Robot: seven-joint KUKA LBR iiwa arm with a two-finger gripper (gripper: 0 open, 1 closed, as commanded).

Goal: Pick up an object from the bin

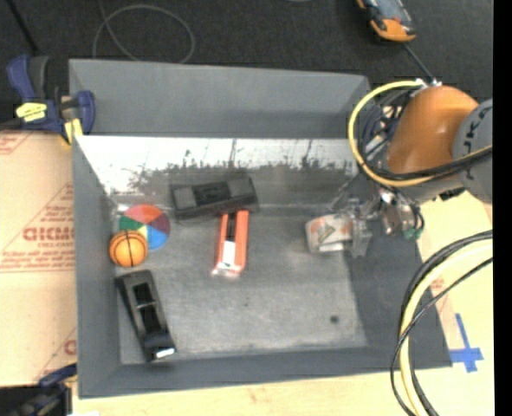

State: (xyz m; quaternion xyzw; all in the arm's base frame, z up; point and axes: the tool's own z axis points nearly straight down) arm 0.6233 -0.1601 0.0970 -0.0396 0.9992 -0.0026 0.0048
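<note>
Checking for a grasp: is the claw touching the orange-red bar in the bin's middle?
Apart. The camera view shows bare grey bin floor between the orange-red bar and the claw, over at the right.

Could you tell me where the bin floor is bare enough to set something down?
The largest bare floor is toward the view's lower right, bordered by the long black block, the orange bar and the near wall. A narrower gap lies between that bar and the pale item beside the claw. The view's left is crowded: multicoloured ball, orange ball, flat black box.
</note>
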